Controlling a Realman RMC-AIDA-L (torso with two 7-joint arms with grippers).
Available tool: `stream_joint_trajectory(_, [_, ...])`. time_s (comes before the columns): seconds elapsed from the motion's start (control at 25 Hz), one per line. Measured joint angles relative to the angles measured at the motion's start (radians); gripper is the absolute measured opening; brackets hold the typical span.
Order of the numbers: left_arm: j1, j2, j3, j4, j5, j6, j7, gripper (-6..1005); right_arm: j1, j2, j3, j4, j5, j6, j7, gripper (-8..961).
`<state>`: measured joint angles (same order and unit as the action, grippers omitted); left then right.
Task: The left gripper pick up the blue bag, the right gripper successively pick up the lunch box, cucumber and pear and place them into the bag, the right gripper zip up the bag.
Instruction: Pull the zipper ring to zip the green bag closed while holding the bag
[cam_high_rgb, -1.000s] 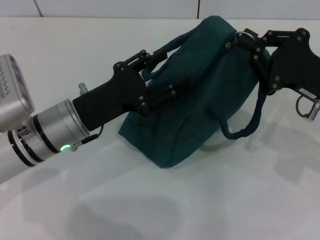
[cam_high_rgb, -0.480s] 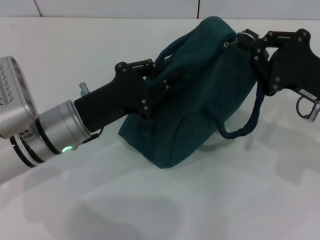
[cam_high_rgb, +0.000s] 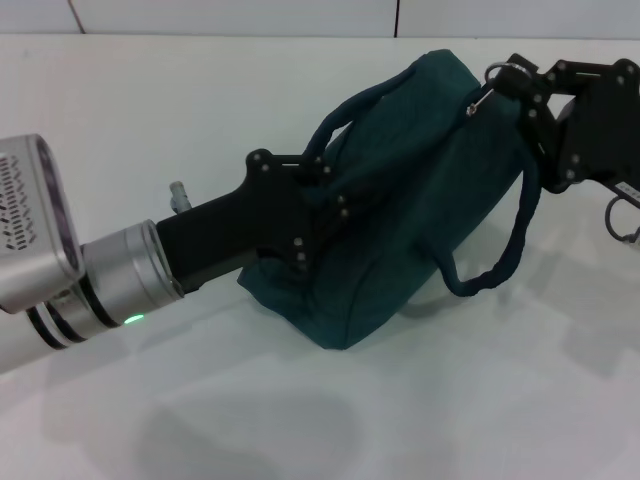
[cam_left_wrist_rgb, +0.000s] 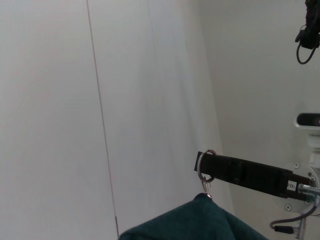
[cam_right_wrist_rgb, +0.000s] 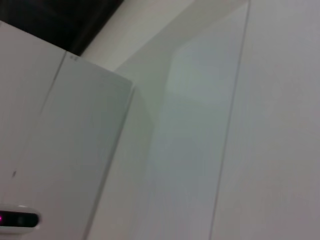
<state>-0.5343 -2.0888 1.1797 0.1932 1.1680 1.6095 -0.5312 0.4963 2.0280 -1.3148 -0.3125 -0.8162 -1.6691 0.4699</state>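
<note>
The blue bag (cam_high_rgb: 420, 200) lies slumped on the white table (cam_high_rgb: 450, 400), its top closed. My left gripper (cam_high_rgb: 325, 195), the black claw with the silver wrist, is shut on the bag's near side by a carry handle (cam_high_rgb: 345, 105). My right gripper (cam_high_rgb: 510, 85) is at the bag's upper right end, shut on the metal zipper ring (cam_high_rgb: 497, 72). In the left wrist view the same ring (cam_left_wrist_rgb: 206, 165) hangs from a black finger (cam_left_wrist_rgb: 240, 172) above the bag's top (cam_left_wrist_rgb: 200, 222). The lunch box, cucumber and pear are out of view.
A second handle loop (cam_high_rgb: 500, 250) droops off the bag's right side onto the table. White wall panels (cam_high_rgb: 230, 15) run behind the table's far edge. The right wrist view shows mostly white panels (cam_right_wrist_rgb: 200, 125).
The right gripper has drawn the zipper ring up and to the right. The left gripper has slid right along the bag's side, and the bag has shifted slightly with it.
</note>
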Motion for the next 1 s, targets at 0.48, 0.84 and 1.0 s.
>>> stream_joint_trajectory(0.48, [0.045, 0.030, -0.002, 0.098, 0.002, -0.052, -0.089, 107, -0.028, 0.000, 0.001, 0.058, 0.072, 0.009, 0.005, 7])
stream_joint_trajectory(0.84, [0.017, 0.042, -0.023, 0.101, 0.007, -0.115, -0.151, 88, -0.043, -0.001, 0.002, 0.104, 0.120, 0.013, 0.007, 6])
stream_joint_trajectory(1.0, [0.004, 0.038, -0.020, 0.102, 0.029, -0.123, -0.150, 66, -0.042, 0.000, -0.003, 0.104, 0.122, 0.014, 0.007, 6])
